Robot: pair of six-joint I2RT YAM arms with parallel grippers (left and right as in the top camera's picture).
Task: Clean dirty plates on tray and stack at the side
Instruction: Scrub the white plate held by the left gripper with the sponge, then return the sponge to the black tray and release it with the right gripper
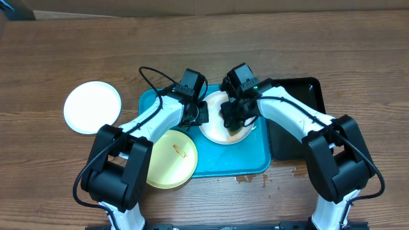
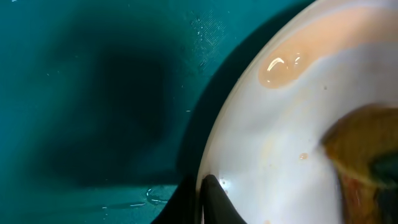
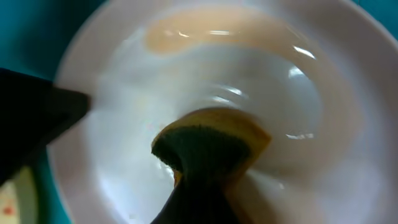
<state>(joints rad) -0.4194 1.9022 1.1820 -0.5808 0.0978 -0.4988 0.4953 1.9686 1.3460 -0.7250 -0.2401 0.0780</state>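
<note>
The turquoise tray, rectangular with rounded corners and a raised rim, lies flat, its floor wet in places. Inside the tray, toward its far middle, sits a smeared white plate, upright and shallow, with a pale orange film spread along one side of its well and glossy wet patches. A pale yellow plate with a small red-orange smear overlaps the tray's near left corner, and a clean white plate lies outside, well off the tray's left edge.
</note>
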